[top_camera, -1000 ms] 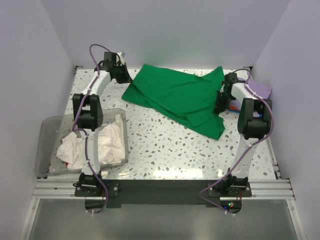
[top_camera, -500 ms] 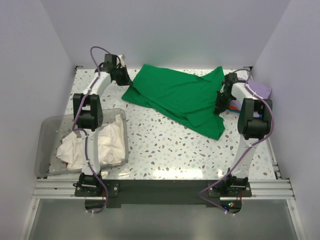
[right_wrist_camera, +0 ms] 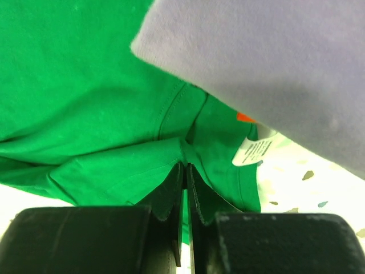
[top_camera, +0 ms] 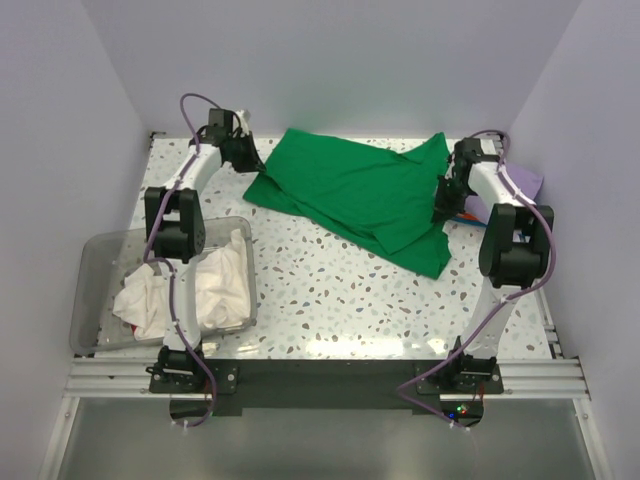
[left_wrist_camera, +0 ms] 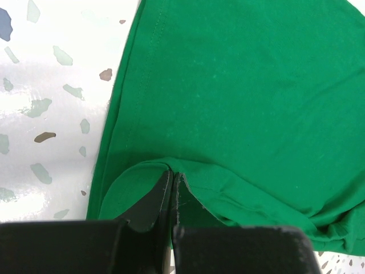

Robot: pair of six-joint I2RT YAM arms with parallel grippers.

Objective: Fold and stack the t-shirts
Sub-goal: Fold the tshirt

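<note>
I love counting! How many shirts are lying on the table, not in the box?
4: a green shirt across the middle, a purple shirt at the right edge with an orange one and a blue one showing under it. More may hide underneath.

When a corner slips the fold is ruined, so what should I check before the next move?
1. Left gripper shut on the green shirt: ok.
2. Right gripper shut on the green shirt: ok.
3. Green shirt lying flat: not ok, creased and doubled over.
4. Lavender shirt free of the green shirt: cannot tell; they overlap in the right wrist view.
5. Bin of white shirts apart from the green shirt: ok.
</note>
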